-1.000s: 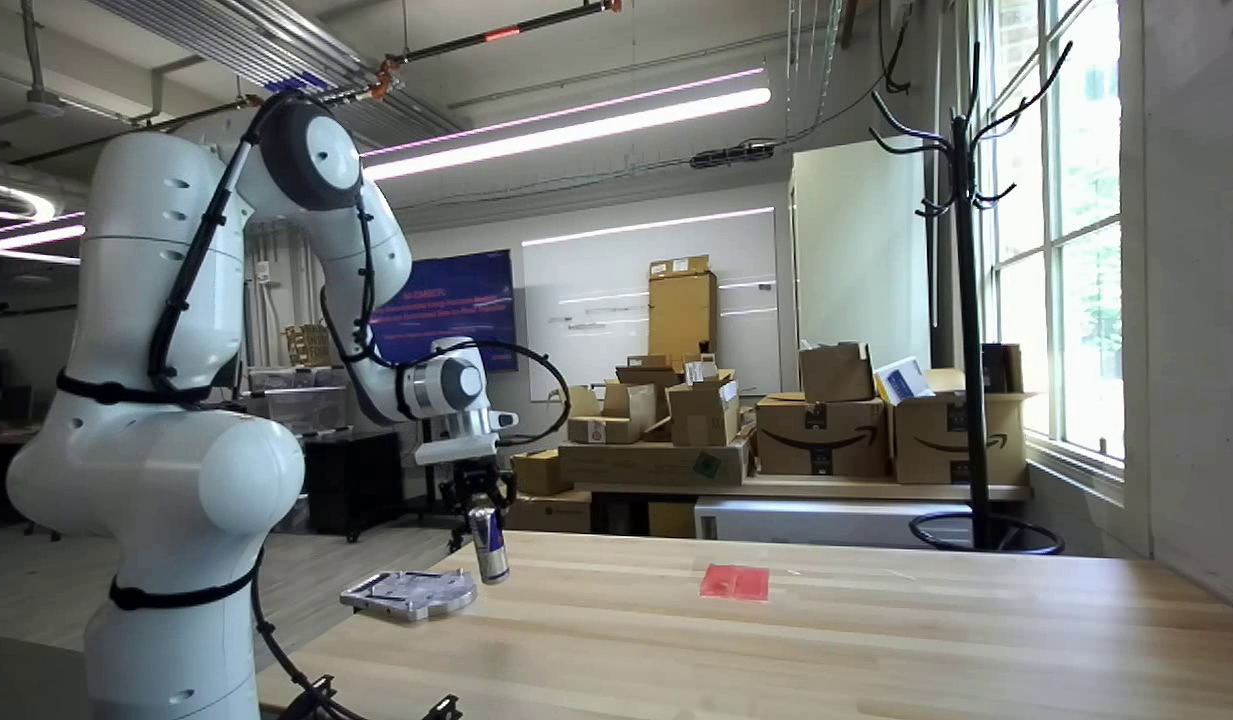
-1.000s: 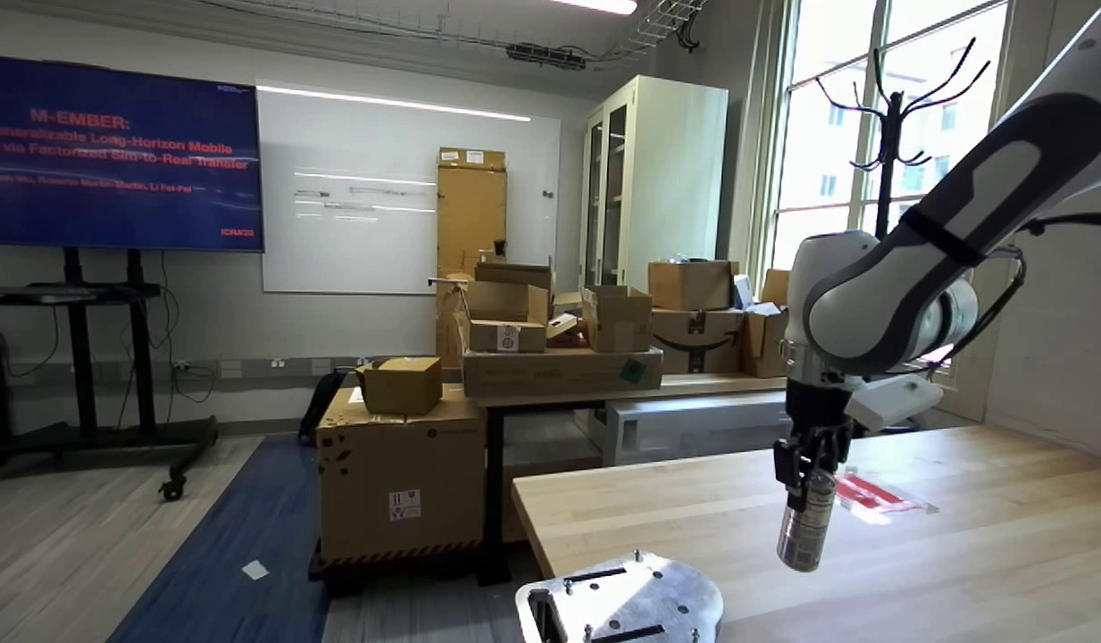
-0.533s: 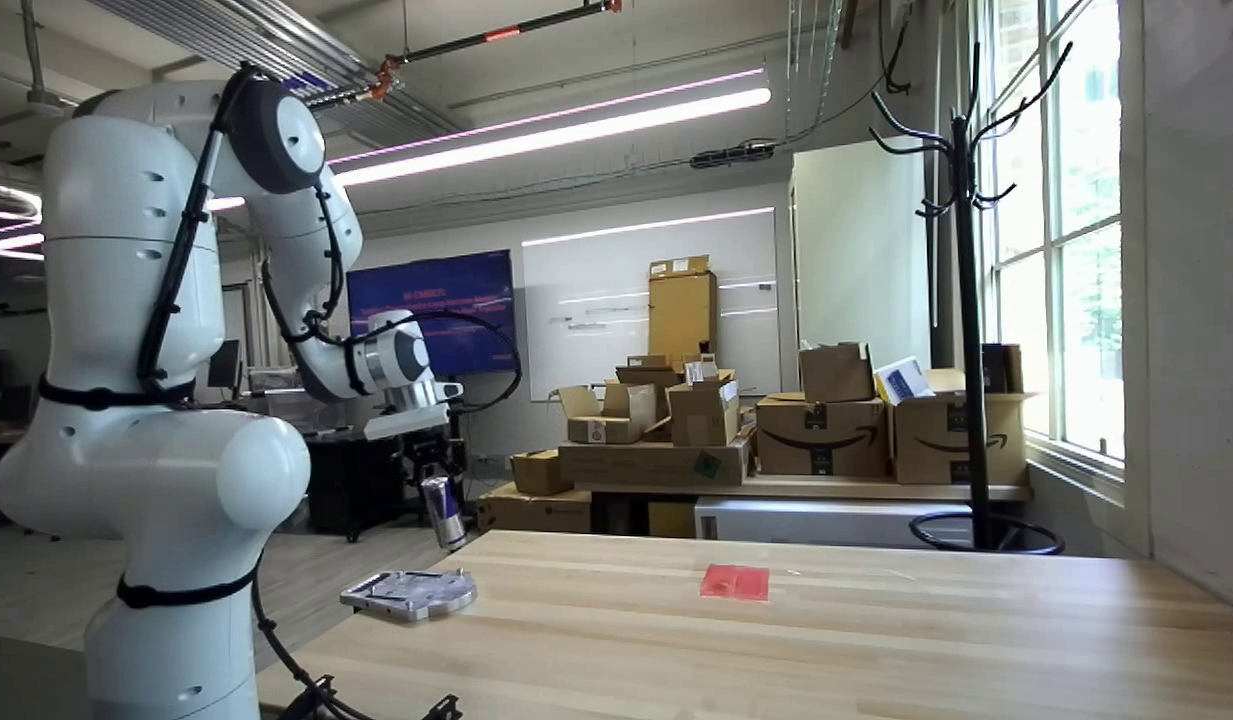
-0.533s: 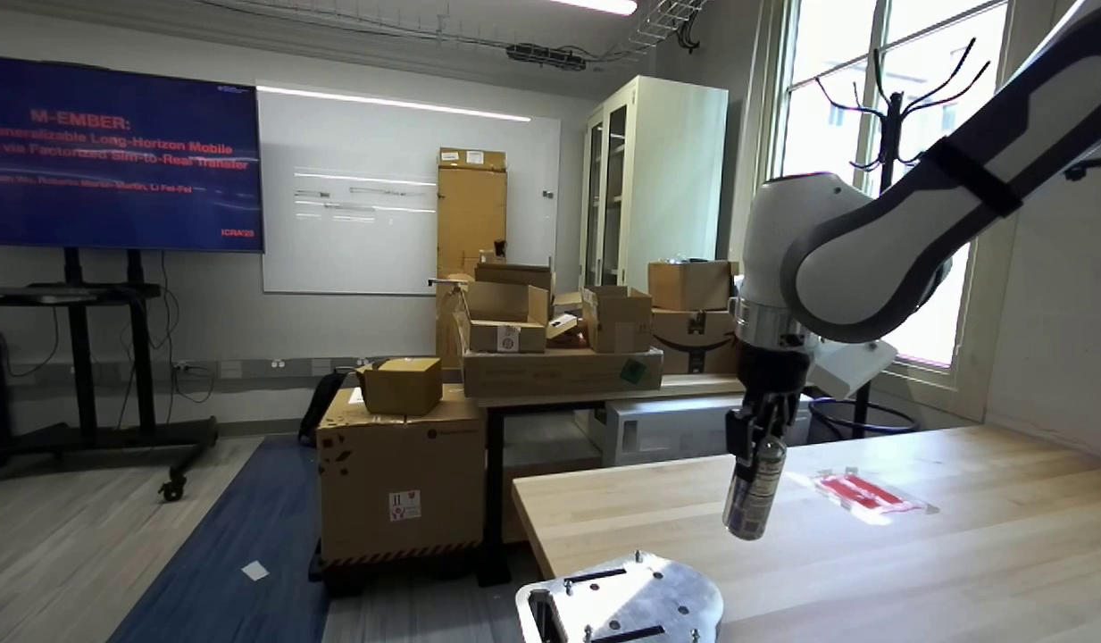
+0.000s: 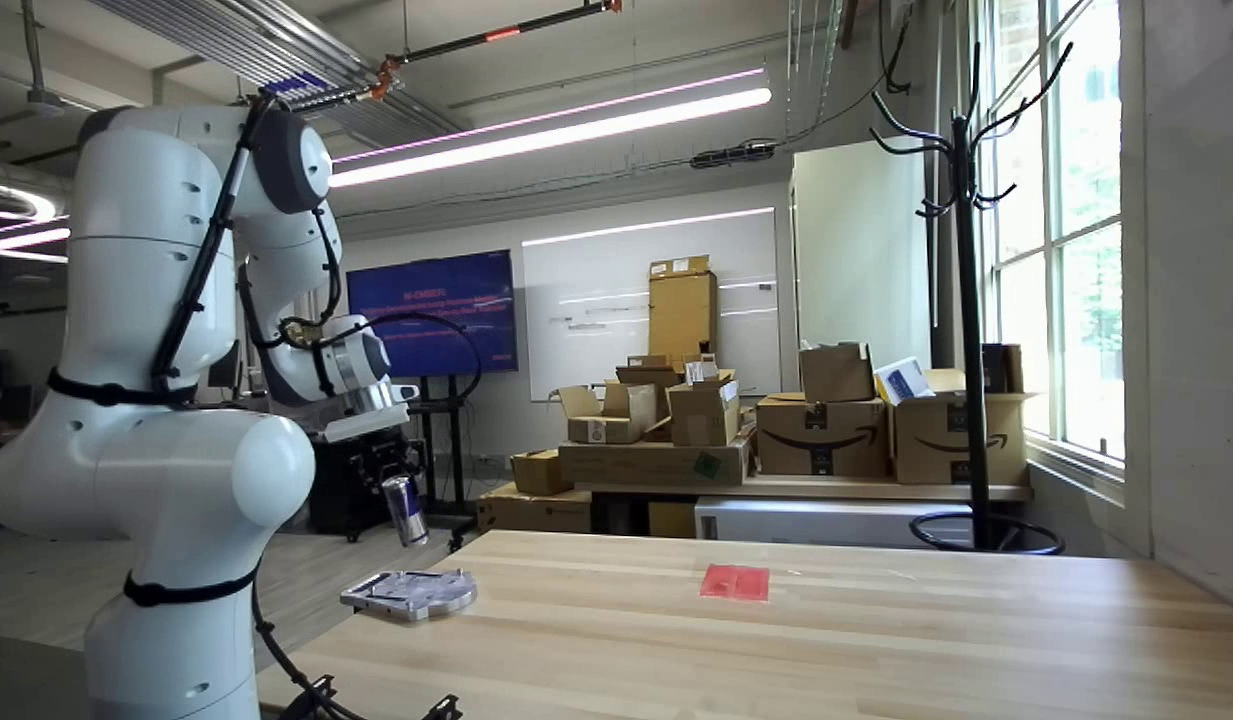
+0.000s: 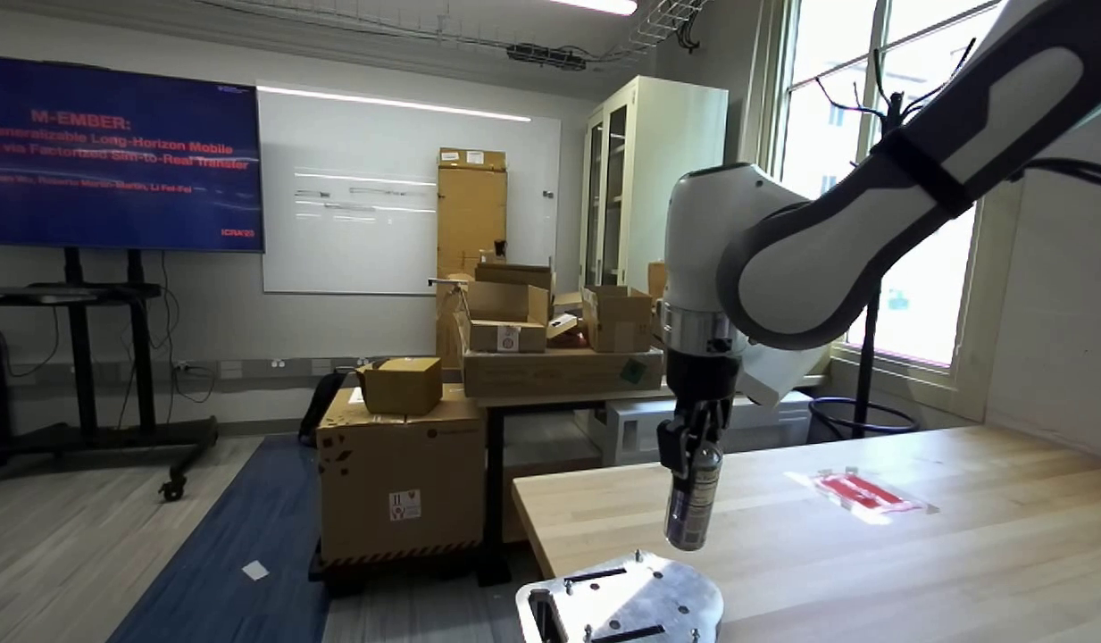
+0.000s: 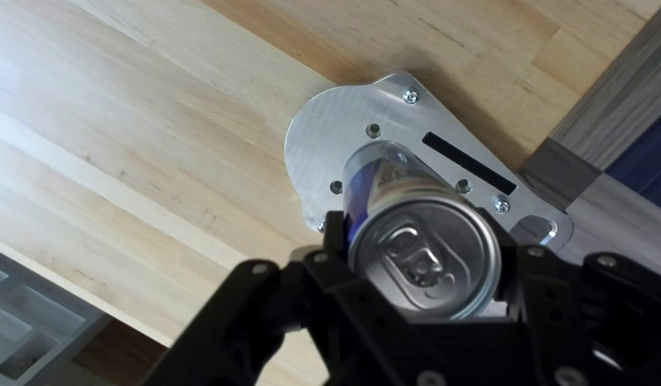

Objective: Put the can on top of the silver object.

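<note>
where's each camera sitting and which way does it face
An exterior view: just higher than the table, facing the whiteboard; nearly the whole arm shows.
An exterior view: also above table level, facing screen and whiteboard; outer arm and pincer show.
Wrist view: on the arm, looking down past the can at the silver object; pincer shows.
Both exterior views share table, can and whiteboard.

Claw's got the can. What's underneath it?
The silver object appears to be under the can, with a gap between them in both exterior views. The wrist view shows a slot and screws on it; whatever the can and claw cover there can't be seen.
</note>
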### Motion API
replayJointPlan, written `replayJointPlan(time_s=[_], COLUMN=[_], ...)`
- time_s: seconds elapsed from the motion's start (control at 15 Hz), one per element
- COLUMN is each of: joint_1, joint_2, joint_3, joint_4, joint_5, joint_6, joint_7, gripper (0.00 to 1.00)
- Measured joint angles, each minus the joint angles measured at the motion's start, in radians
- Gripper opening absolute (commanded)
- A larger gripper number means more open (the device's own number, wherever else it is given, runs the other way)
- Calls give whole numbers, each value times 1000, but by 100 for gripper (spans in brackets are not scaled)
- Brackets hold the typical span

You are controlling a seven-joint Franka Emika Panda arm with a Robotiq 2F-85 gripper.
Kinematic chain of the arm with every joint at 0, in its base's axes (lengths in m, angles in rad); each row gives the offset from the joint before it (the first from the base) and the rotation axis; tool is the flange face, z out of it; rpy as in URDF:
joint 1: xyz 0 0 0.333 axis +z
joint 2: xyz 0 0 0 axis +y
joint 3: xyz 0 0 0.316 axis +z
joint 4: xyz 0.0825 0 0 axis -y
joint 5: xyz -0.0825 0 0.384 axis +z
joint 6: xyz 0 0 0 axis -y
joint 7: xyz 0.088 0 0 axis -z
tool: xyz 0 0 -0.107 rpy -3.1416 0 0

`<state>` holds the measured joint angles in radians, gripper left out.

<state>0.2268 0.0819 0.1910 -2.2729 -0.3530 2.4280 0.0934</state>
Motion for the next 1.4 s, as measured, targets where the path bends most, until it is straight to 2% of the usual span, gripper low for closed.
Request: replayJointPlan(time_s=[0.67,1.0,1.4], joint_1=[64,74,74], joint_2=[318,393,449], joint_3=[-13,-24,-39], joint_4=[272,363,408], joint_5=[-20,-13,14], joint_6=[-83,-90,-90], joint_7=[10,10,9], gripper=[33,33,33])
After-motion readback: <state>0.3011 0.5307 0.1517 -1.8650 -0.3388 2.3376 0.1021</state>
